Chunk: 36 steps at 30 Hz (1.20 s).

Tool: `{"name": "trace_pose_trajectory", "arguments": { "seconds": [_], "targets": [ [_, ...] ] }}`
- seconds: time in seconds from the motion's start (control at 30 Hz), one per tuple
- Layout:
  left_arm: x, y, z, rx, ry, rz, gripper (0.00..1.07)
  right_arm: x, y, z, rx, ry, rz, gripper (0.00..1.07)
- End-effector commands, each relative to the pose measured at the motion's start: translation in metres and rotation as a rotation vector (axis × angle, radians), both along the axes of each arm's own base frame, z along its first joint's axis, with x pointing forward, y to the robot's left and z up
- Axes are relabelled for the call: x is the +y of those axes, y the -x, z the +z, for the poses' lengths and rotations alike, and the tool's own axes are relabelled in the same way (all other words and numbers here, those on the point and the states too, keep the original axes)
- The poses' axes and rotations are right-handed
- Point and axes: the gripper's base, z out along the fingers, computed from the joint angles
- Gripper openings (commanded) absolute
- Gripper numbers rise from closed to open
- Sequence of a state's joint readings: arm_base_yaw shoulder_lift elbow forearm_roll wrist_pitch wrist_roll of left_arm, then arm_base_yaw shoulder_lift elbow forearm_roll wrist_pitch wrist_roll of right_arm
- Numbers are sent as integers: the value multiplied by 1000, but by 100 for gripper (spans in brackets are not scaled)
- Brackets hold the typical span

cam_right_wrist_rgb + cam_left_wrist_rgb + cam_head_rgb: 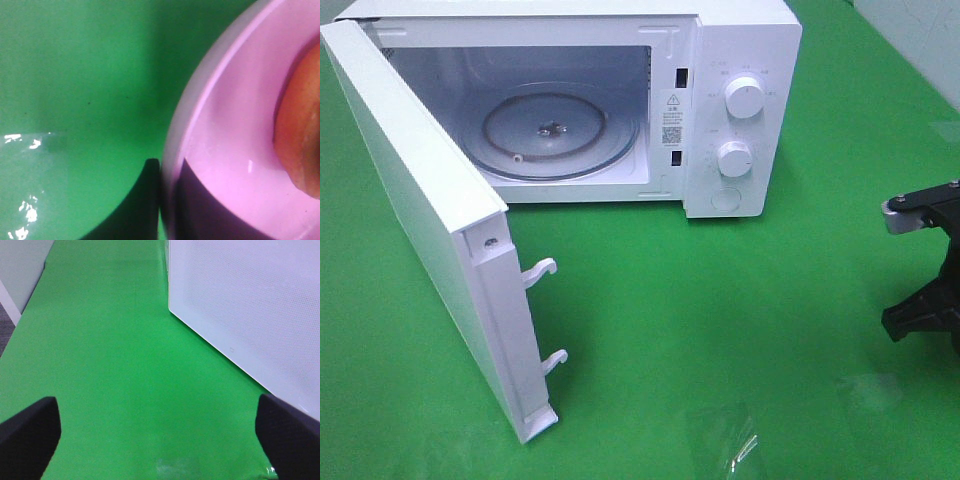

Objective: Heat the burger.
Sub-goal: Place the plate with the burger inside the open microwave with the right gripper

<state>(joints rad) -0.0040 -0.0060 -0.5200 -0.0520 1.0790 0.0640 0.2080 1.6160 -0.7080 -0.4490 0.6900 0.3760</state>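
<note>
The burger [300,135] shows only as a slice of golden-brown bun on a pink plate [225,125] in the right wrist view. My right gripper [167,200] is shut on the plate's rim, one dark finger [142,205] outside it and the other inside. The exterior high view catches only part of the right arm [925,270] at its right edge; plate and burger are out of that view. My left gripper [160,440] is open, its fingers wide apart over bare green cloth.
A white microwave [740,110] stands at the back with its door [430,220] swung wide open to the left and a glass turntable [555,135] inside. The door's panel [250,315] is close beside the left gripper. A shiny clear patch [730,445] lies on the cloth.
</note>
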Motion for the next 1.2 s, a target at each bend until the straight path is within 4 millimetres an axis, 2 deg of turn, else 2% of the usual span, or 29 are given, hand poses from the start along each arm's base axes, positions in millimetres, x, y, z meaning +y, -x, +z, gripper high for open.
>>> {"name": "trace_pose_trajectory", "arguments": {
  "seconds": [0.03,0.63,0.77,0.93,1.0,1.2],
  "targets": [
    [0,2,0,-23,-2,-3,98,3,2,5,-3,81,46,0],
    [0,2,0,-23,-2,-3,98,44,19,8,55,191,232,1],
    [0,2,0,-23,-2,-3,98,61,30,13,63,223,311,2],
    [0,2,0,-23,-2,-3,98,68,35,18,49,231,348,2],
    [0,2,0,-23,-2,-3,98,77,42,26,16,235,400,2],
    [0,2,0,-23,-2,-3,98,82,58,28,-16,217,474,2]
  ]
}}
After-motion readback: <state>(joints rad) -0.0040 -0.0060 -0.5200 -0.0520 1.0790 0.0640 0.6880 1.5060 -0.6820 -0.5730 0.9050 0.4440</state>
